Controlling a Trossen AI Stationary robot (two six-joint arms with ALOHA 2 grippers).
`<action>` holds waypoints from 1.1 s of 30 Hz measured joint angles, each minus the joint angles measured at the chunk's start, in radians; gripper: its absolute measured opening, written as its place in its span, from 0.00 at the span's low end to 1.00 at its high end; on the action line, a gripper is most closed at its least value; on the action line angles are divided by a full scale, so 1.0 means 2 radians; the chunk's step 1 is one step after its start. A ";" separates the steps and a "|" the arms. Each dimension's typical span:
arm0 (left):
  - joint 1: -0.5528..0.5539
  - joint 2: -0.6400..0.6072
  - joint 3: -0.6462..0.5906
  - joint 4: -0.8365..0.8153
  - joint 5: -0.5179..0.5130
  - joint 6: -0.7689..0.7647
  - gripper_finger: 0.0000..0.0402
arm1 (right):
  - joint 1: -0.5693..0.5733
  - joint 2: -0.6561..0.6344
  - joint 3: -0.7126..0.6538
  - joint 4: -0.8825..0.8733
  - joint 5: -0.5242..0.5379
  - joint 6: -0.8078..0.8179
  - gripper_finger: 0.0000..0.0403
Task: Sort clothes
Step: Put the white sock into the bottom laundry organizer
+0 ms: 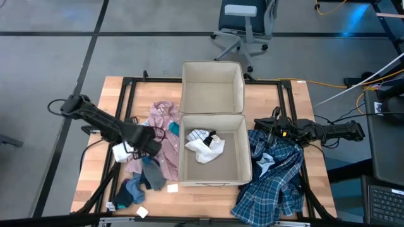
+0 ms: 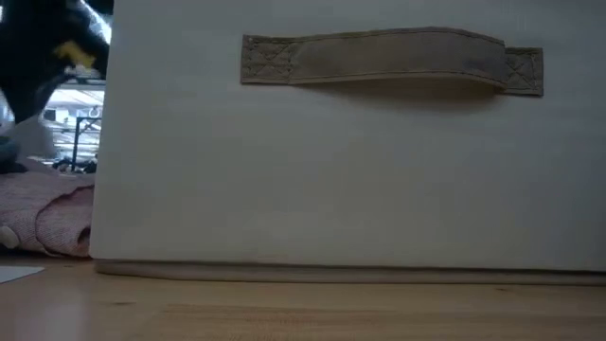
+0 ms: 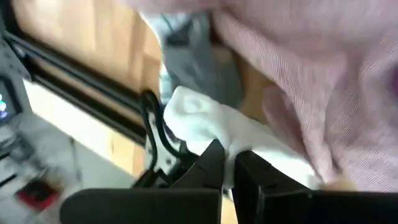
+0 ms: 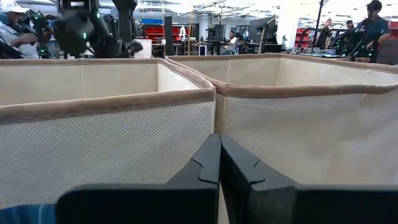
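My left gripper (image 1: 130,149) is shut on a white piece of clothing (image 1: 120,152) over the pink shirt (image 1: 161,140) at the table's left. The white cloth (image 3: 199,118), the pink shirt (image 3: 311,81) and a grey sock (image 3: 199,71) show in the left wrist view. Grey, blue and teal socks (image 1: 137,184) lie near the front left. The blue-white plaid shirt (image 1: 273,178) lies at the right. My right gripper (image 1: 260,127) is shut and empty above the plaid shirt's far end, facing the bins (image 4: 219,155). A white top and a black garment (image 1: 204,147) lie in the near bin. My left gripper pinches a bunched fold of the white cloth (image 3: 231,144) between its two fingers. The rest of the cloth bulges out past the fingertips (image 3: 214,155). The cloth hangs from my left gripper over the pink shirt's edge. Whether it is lifted clear of the table I cannot tell.
Two beige fabric bins stand in the table's middle, the far one (image 1: 235,82) without clothes, the near one (image 1: 243,151) with clothes. The near bin's wall and handle (image 2: 393,62) fill the low view. A white tag (image 1: 142,212) lies at the front left. An office chair (image 1: 243,25) stands beyond the table.
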 joint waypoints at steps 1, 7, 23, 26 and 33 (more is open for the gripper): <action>0.000 -0.009 0.006 -0.001 -0.009 -0.005 0.02 | 0.000 0.000 0.000 0.000 0.000 0.000 0.02; 0.000 -0.044 0.047 0.000 -0.077 -0.016 0.01 | 0.000 0.000 0.000 0.000 0.000 0.000 0.02; 0.000 -0.062 0.178 0.067 -0.246 0.063 0.02 | 0.000 0.000 0.000 0.000 0.000 -0.004 0.02; 0.000 -0.062 0.202 0.109 -0.265 0.110 0.03 | 0.000 0.000 0.000 0.000 0.000 -0.006 0.02; 0.000 -0.062 0.250 0.244 -0.276 0.237 0.03 | 0.000 0.000 0.000 0.000 0.000 -0.006 0.02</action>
